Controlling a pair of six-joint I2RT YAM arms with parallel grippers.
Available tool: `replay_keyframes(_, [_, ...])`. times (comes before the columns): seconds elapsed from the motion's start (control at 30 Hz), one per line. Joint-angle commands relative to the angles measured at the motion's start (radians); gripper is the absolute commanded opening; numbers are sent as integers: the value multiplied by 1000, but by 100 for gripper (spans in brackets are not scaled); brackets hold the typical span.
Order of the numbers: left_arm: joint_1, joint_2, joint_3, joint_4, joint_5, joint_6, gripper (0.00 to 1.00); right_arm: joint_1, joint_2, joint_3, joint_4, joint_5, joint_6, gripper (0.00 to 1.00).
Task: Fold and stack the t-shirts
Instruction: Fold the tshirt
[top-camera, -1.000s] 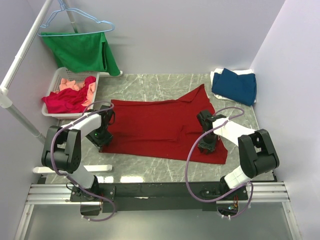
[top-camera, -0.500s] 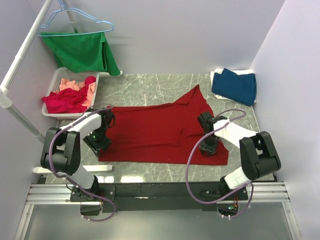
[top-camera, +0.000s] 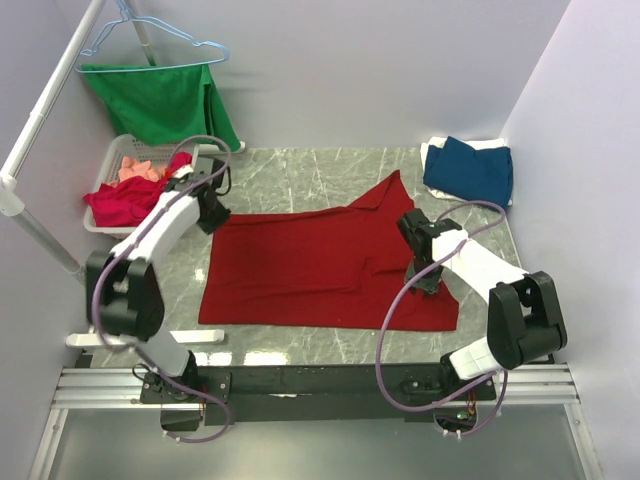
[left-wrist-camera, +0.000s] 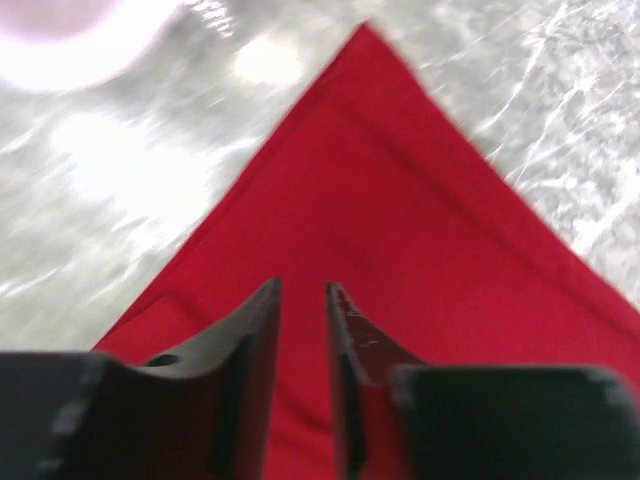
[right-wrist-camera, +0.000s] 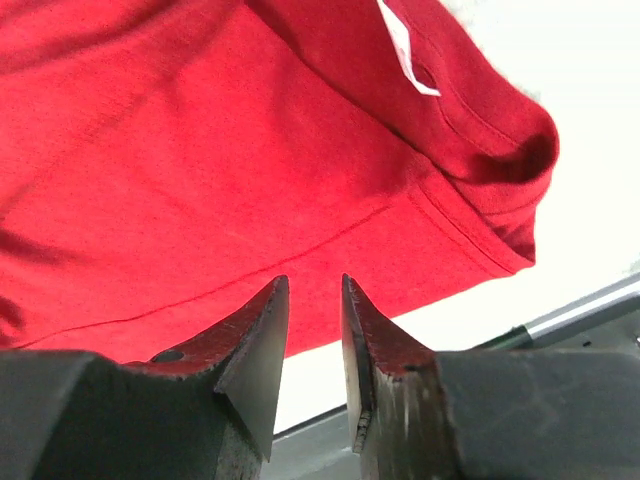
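Left tool (left-wrist-camera: 302, 292): jaws at a narrow gap, nothing between them, poised over the far-left corner of the deep-red t-shirt (top-camera: 300, 265), which lies spread flat in the middle of the bench (top-camera: 300, 175). Risk: with so slim a gap it may ride over the corner or nip one layer only, and the cloth slips on the lift.

Right tool (right-wrist-camera: 315, 285): also narrow and empty, over the near-right hem beside a bunched fold (right-wrist-camera: 500, 150). Risk: it catches that bunch, or the two sides rise unevenly and the fold skews.

Dark blue t-shirt (top-camera: 470, 172) lies well apart, far right.
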Motion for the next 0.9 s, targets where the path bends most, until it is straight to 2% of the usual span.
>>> replay_keyframes(0.0, [-1,163,79,137,28,66,27,-3,18,69,10,30,16,34])
replay_keyframes(0.1, [-1,248,122,175,-17,77,30,-2,39,97,30,18,9,34])
replay_keyframes(0.17, [-1,297,157,180,-28,81,40,-2,48,112,39,11,2,34])
replay_keyframes(0.27, [-3,343,203,174,-79,94,49,0,70,124,50,-1,-7,34])
replay_keyframes(0.5, [-3,401,234,188,-171,149,51,1,118,132,71,-25,-20,34])
replay_keyframes(0.87, [-3,501,292,195,-199,163,51,0,157,164,70,-30,-35,34])
